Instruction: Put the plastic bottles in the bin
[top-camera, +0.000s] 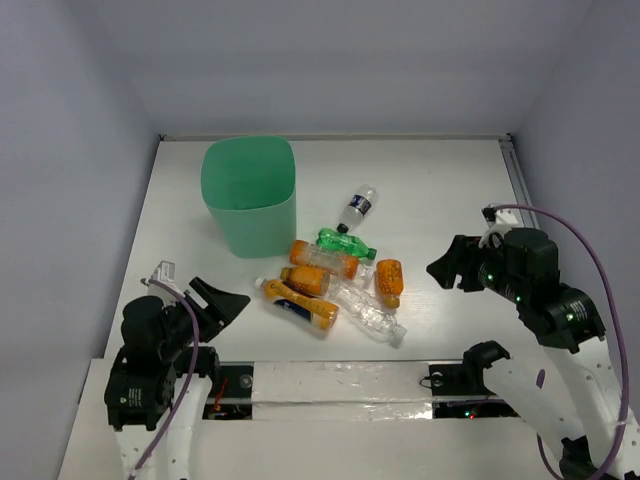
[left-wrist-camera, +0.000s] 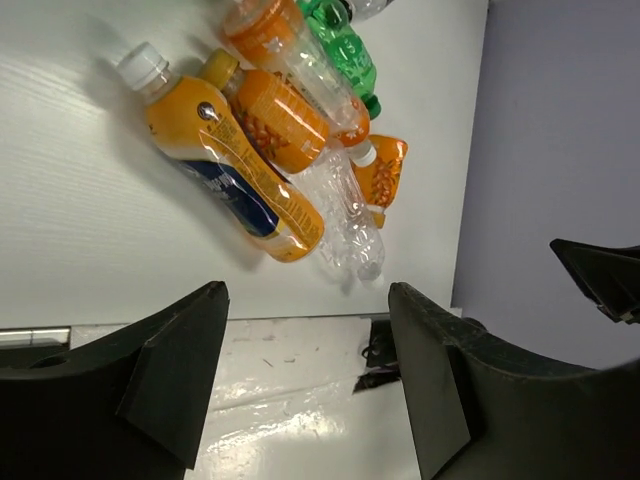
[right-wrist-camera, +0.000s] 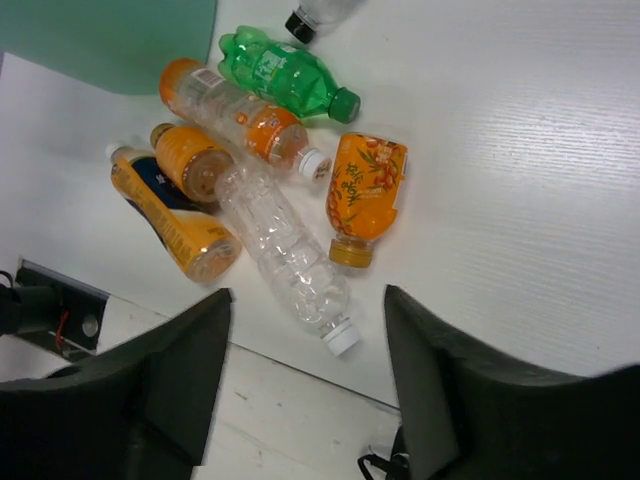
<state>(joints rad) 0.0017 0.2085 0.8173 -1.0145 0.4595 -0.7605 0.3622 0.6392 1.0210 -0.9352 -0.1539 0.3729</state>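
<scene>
Both pincers stand with jaws apart, gripping nothing. The left pincer (top-camera: 222, 297) hangs over the near-left worktop (top-camera: 440, 180), and the right pincer (top-camera: 448, 263) hovers at the right. The plastic bottles (top-camera: 322, 258) lie on their sides in a cluster between them, clear of both and just in front of the upright bin (top-camera: 250, 200). A dark-labelled clear bottle (top-camera: 357, 208) lies a little beyond the cluster. Only the overhead view shows the whole bin; the right wrist view catches a corner of it. The left wrist view shows a white-capped orange bottle (left-wrist-camera: 235, 165) with a blue label, which lies nearest its fingers (left-wrist-camera: 180, 380).
</scene>
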